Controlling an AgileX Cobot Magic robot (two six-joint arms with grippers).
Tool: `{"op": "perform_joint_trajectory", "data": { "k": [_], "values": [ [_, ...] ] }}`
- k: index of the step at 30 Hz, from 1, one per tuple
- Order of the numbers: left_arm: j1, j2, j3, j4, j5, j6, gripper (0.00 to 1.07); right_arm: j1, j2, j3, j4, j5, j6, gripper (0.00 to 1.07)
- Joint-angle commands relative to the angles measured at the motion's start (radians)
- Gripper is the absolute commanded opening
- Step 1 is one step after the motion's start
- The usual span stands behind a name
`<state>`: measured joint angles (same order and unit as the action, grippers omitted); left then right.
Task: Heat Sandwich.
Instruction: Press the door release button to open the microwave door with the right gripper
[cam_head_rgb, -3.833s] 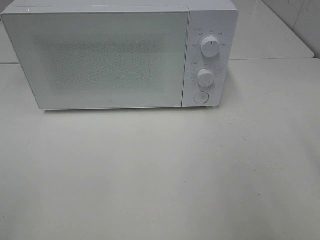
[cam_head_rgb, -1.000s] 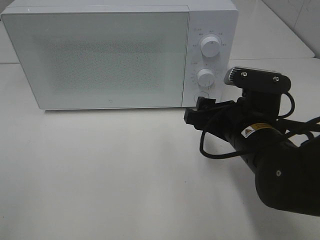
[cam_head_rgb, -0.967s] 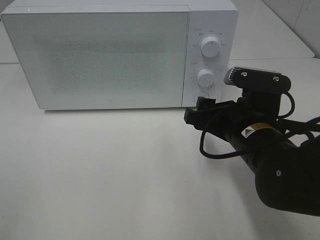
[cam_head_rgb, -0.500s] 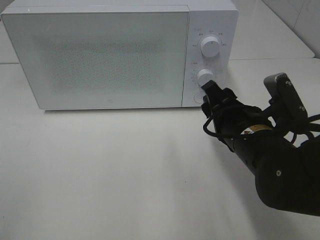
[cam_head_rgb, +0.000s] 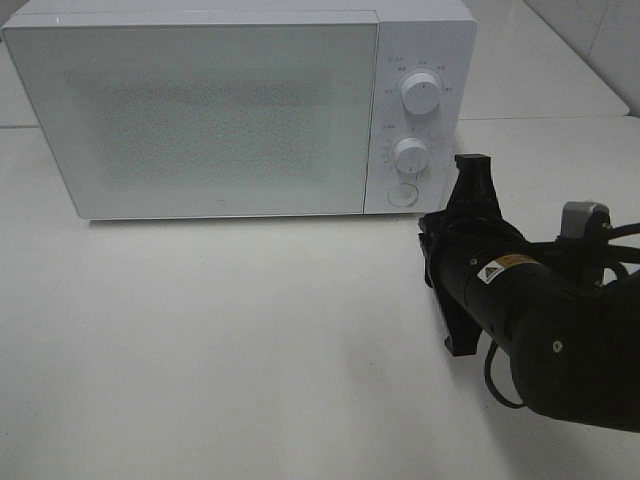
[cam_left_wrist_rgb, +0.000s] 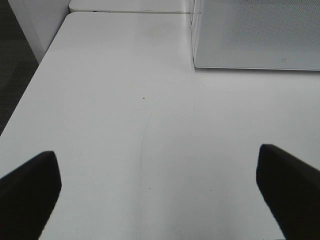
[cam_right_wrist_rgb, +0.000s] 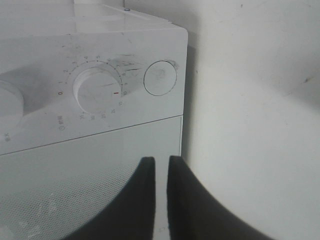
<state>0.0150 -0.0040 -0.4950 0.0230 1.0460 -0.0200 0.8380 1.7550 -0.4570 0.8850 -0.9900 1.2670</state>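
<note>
The sandwich is out of view in every frame. The white microwave (cam_head_rgb: 220, 110) stands at the back of the table with its frosted door shut, so its inside is hidden. My right gripper (cam_head_rgb: 432, 245) is shut and empty, rolled on its side. It hovers just in front of and below the control panel, a short way off the round door button (cam_head_rgb: 402, 194). In the right wrist view its fingertips (cam_right_wrist_rgb: 147, 167) nearly touch, and the button (cam_right_wrist_rgb: 160, 78) and lower knob (cam_right_wrist_rgb: 98, 92) lie ahead. My left gripper (cam_left_wrist_rgb: 160, 195) is open and empty over bare table, left of the microwave's corner (cam_left_wrist_rgb: 240, 45).
Two white knobs, upper (cam_head_rgb: 421, 92) and lower (cam_head_rgb: 411, 155), sit above the button on the panel. The white table (cam_head_rgb: 200, 340) spreads in front of the microwave. The table's left edge (cam_left_wrist_rgb: 30, 90) drops off to dark floor.
My right arm came into view and its tips reached the round button half a second ago. It has since drawn back and rolled on its side. The door stays shut.
</note>
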Motion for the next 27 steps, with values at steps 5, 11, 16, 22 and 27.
{"op": "perform_joint_trajectory", "data": {
  "k": [5,11,16,22,27],
  "values": [
    [0.003,-0.018,0.002,-0.002,-0.009,0.000,1.00,0.003,-0.001,-0.008,-0.013,0.011,0.032,0.00],
    [0.003,-0.018,0.002,-0.002,-0.009,0.000,1.00,0.003,0.020,-0.012,-0.013,0.011,0.031,0.00],
    [0.003,-0.018,0.002,-0.002,-0.009,0.000,1.00,0.000,0.069,-0.054,-0.036,0.013,0.044,0.00],
    [0.003,-0.018,0.002,-0.002,-0.009,0.000,1.00,-0.012,0.125,-0.115,-0.032,0.014,0.043,0.00],
    [0.003,-0.018,0.002,-0.002,-0.009,0.000,1.00,-0.053,0.150,-0.152,-0.051,0.063,0.043,0.00]
  ]
}}
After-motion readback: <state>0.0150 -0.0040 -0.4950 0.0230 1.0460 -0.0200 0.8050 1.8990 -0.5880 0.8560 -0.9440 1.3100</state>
